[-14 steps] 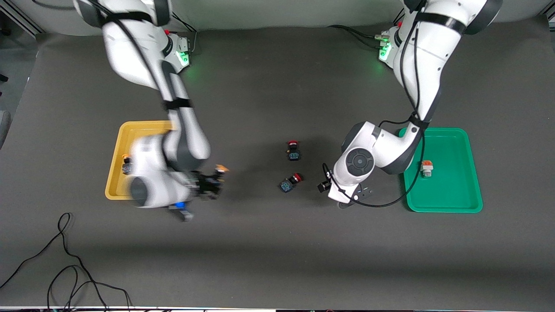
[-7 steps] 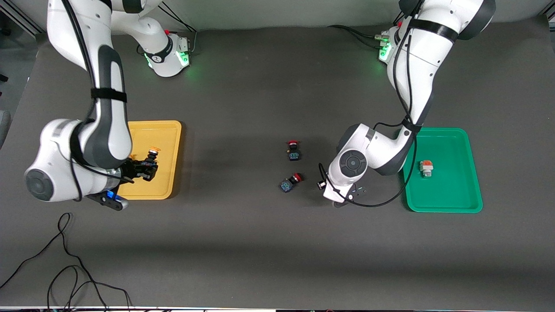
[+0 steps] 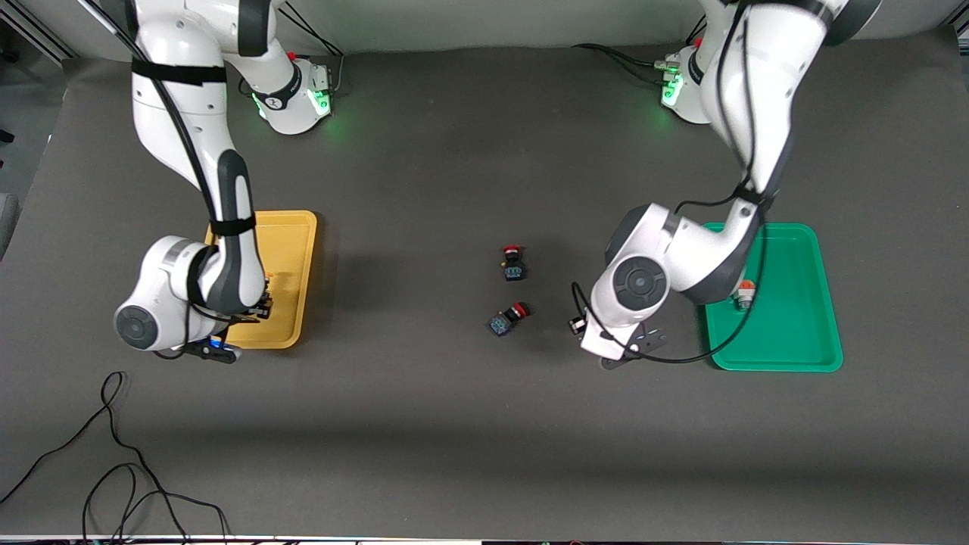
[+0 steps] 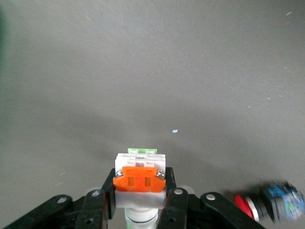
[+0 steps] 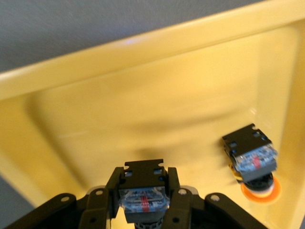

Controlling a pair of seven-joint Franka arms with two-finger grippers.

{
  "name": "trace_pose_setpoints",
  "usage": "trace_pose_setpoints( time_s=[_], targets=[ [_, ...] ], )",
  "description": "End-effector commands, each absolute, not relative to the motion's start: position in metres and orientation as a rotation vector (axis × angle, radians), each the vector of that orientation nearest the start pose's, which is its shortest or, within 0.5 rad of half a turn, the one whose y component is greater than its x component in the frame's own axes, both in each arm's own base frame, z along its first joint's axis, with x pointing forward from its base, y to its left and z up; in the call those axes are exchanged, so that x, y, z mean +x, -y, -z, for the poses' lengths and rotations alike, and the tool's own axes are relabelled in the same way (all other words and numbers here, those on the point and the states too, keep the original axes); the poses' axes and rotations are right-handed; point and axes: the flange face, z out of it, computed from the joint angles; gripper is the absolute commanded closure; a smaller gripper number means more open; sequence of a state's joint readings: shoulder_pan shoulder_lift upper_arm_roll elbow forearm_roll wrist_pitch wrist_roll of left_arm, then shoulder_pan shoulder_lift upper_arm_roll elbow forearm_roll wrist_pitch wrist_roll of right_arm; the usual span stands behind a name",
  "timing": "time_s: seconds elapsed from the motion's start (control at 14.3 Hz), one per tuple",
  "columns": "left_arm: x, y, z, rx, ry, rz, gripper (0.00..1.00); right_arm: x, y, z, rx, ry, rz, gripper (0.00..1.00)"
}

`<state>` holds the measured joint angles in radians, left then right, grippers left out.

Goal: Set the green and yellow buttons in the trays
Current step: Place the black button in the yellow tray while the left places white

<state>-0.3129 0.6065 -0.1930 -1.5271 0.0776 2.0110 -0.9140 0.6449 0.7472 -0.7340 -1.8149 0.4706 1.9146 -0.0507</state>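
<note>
We see the right gripper [image 5: 143, 202] clamped on a yellow button [image 5: 142, 198] over the yellow tray [image 3: 291, 227], where another yellow button [image 5: 252, 162] lies. The left gripper [image 4: 140, 198] clamps a green button [image 4: 139, 179] over the table [image 4: 152, 62]; another green button [image 3: 746, 291] lies in the green tray [image 3: 795, 333].

Even overhead light, soft shadows.

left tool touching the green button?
Touching. Left wrist view: left tool clamps the green button, fingers pressed against both its sides.
</note>
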Motion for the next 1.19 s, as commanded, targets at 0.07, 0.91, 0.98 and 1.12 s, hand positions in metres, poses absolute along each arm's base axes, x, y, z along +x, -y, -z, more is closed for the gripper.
trace_pose_setpoints(
  time_s=[0.07, 0.91, 0.98, 1.12],
  targets=[
    [0.611, 0.257, -0.382, -3.063, 0.408, -0.267, 0.81, 0.601, 0.004, -0.208, -3.087, -0.38, -0.602, 0.0],
    [0.577, -0.066, -0.303, -3.067, -0.172, -0.333, 0.8, 0.577, 0.07, -0.476, -2.994, -0.306, -0.204, 0.0],
    [0.565, -0.084, -0.278, -3.064, -0.185, -0.272, 0.8, 0.572, 0.068, -0.488, -3.005, -0.29, -0.187, 0.0],
    [0.539, -0.112, -0.23, -3.079, -0.245, -0.165, 0.79, 0.564, 0.062, -0.505, -2.983, -0.31, -0.166, 0.0]
  ],
)
